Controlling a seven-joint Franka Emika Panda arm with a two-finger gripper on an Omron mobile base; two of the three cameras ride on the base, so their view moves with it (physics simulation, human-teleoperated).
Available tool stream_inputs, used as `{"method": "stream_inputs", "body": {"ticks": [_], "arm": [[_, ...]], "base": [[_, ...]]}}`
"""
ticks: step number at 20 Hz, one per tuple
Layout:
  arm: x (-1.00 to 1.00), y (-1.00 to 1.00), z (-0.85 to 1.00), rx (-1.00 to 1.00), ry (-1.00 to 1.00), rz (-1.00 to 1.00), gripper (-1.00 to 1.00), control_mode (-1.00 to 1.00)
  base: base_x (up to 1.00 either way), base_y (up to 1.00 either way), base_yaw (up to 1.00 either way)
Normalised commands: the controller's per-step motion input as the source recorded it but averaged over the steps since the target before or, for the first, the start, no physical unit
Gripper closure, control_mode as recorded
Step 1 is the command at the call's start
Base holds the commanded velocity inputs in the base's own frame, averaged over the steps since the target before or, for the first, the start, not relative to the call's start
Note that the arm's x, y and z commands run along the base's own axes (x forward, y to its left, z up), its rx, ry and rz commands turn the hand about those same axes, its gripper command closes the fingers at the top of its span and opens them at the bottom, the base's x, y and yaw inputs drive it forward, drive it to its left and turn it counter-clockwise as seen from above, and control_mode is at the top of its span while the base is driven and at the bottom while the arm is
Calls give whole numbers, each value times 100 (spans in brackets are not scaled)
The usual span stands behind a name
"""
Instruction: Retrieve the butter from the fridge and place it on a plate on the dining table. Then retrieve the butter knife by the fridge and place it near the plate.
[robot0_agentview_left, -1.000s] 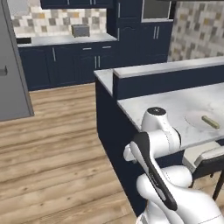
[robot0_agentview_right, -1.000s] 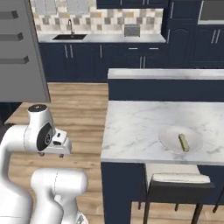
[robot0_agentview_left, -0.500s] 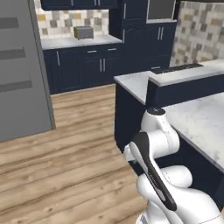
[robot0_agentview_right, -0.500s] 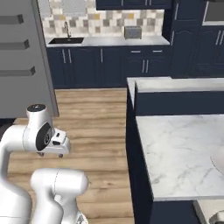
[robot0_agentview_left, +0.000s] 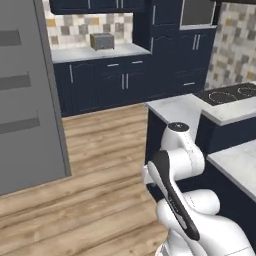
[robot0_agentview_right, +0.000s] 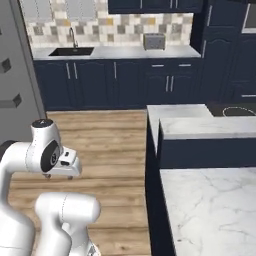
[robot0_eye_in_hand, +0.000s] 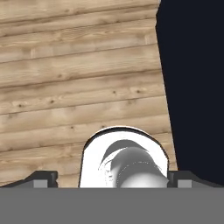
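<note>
The grey fridge (robot0_agentview_left: 30, 105) fills the left of the left base view, and its edge (robot0_agentview_right: 14, 75) shows in the right base view. A corner of the marble dining table (robot0_agentview_right: 210, 200) on its navy base lies at the right (robot0_agentview_left: 237, 162). My arm is folded close to the base, the hand (robot0_agentview_right: 67, 164) hanging low over the wooden floor. In the hand view my gripper (robot0_eye_in_hand: 112, 179) is open, its two dark fingertips (robot0_eye_in_hand: 41, 178) far apart with nothing between them. The butter, the plate and the butter knife are out of view.
A higher marble ledge (robot0_agentview_right: 205, 126) with a black cooktop (robot0_agentview_left: 227, 93) stands beyond the table. Navy cabinets, a sink (robot0_agentview_right: 72, 50) and a toaster (robot0_agentview_left: 102, 41) line the back wall. Wooden floor (robot0_agentview_left: 100, 150) lies open between fridge and table; the navy table base (robot0_eye_in_hand: 194, 87) is close beside the hand.
The base has moved forward and to the left, so the table slid right: the plate with the butter left both views and the fridge came nearer. The arm kept its folded pose.
</note>
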Motion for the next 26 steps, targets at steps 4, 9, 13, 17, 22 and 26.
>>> {"method": "stream_inputs", "body": {"ticks": [4, 9, 13, 17, 22, 26], "arm": [[0, 0, 0, 0, 0, 0, -100, 100], [0, 0, 0, 0, 0, 0, -100, 100], [0, 0, 0, 0, 0, 0, -100, 100], [0, 0, 0, 0, 0, 0, -100, 100], [0, 0, 0, 0, 0, 0, -100, 100], [0, 0, 0, 0, 0, 0, -100, 100]], "base": [[100, -19, 17], [100, -17, 21], [97, -38, 29], [98, 0, 24], [100, 0, 13], [100, 0, 3]]}}
